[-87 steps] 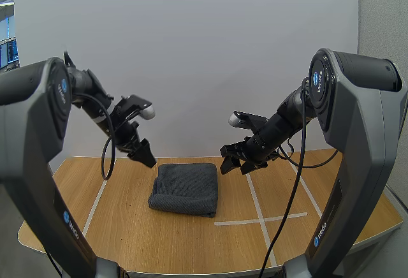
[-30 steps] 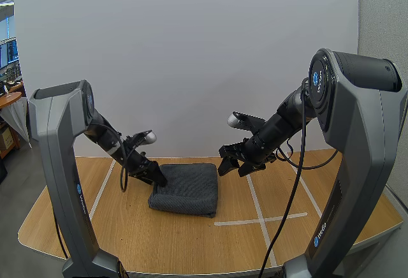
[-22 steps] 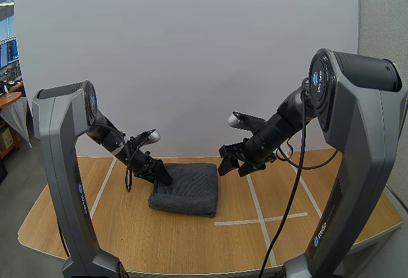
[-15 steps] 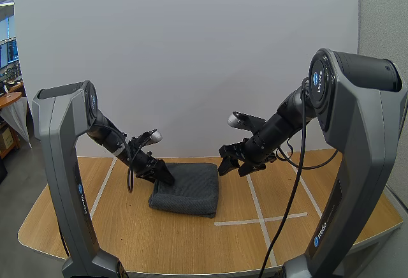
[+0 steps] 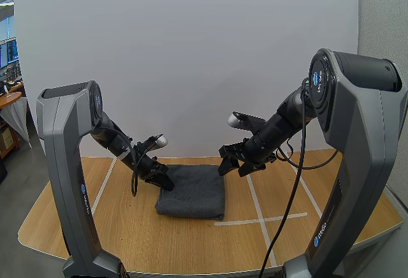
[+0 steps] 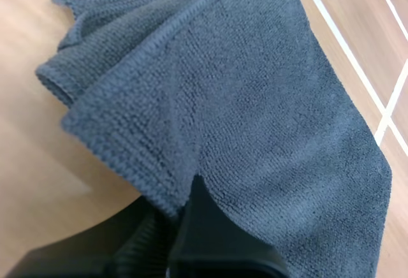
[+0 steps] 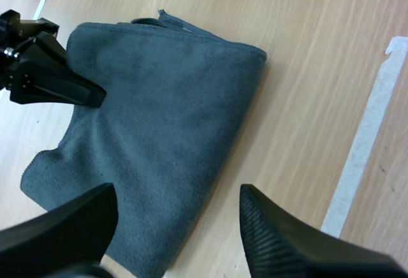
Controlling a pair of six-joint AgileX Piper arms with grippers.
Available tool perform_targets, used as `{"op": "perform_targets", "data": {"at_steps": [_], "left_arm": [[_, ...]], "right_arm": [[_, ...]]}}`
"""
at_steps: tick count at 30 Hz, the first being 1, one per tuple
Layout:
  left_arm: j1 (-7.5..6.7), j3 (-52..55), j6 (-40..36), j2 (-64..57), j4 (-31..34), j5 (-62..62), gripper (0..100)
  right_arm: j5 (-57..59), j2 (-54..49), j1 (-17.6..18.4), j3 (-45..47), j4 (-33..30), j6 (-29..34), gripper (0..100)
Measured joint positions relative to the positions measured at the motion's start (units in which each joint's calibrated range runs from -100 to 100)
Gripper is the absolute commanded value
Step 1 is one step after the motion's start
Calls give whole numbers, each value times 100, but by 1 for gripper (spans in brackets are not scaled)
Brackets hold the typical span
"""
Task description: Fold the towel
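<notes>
The towel [image 5: 192,192] lies folded into a dark grey rectangle on the wooden table [image 5: 127,233], its layered, stitched edges showing along the side nearest my left arm. My left gripper [image 5: 167,182] sits low at that side of the towel, near its far corner. In the left wrist view, one finger lies on top of the cloth [image 6: 255,118] and the other's ribbed face shows just under the hem, so I am clamped on the towel's edge. My right gripper [image 5: 234,166] hangs in the air off the towel's opposite far corner, not touching it. Its fingers [image 7: 287,240] stand wide apart and hold nothing, with the towel [image 7: 153,131] below them. A white tape line [image 5: 255,204] runs along the table just beyond the towel's right edge.
</notes>
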Motion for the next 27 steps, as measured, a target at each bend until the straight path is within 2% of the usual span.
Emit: {"op": "perform_targets", "data": {"at_steps": [1, 2, 3, 4, 5, 6, 7, 9, 10, 11, 12, 17, 21, 24, 26, 27], "left_arm": [[10, 0, 0, 0, 0, 0, 0], [24, 0, 0, 0, 0, 0, 0], [32, 0, 0, 0, 0, 0, 0], [42, 0, 0, 0, 0, 0, 0], [52, 12, 0, -15, 0, 0, 0], [68, 8, 0, -27, 0, 0, 0], [106, 14, 0, -70, 27, 0, 0], [181, 14, 19, -201, 47, 0, 0], [262, 14, 62, -342, 71, 0, 0], [401, -31, 76, -537, 176, -14, 0], [441, -64, 76, -571, 211, -14, 0], [949, -412, 95, -673, 654, -31, 0], [1118, -543, 163, -673, 795, -31, 0], [1476, -801, 366, -673, 1060, -31, 0], [1541, -859, 429, -673, 1161, -31, 0], [1619, -896, 510, -673, 1260, -31, 0]], "right_arm": [[0, 0, 0, 0, 0, 0, 87], [0, 0, 0, 0, 0, 0, 79], [0, 0, 0, 0, 0, 0, 67], [0, 0, 0, 0, 0, 0, 50], [0, 0, 0, 0, 0, 0, 42], [0, 0, 0, 0, 0, 0, 3], [0, 0, 0, 0, 0, 0, 0], [0, 0, 0, 0, 0, 0, 0], [0, 0, 0, 0, 0, 0, 0], [0, 0, 0, 0, 0, 0, 0], [0, 0, 0, 0, 0, 0, 0], [159, 0, 0, 0, 0, 7, 0], [420, -25, 0, 0, 0, 7, 0], [579, -148, 0, 0, -15, 7, 0], [598, -271, 0, 0, -41, 7, 0], [598, -286, 0, 0, -46, 7, 0]]}}
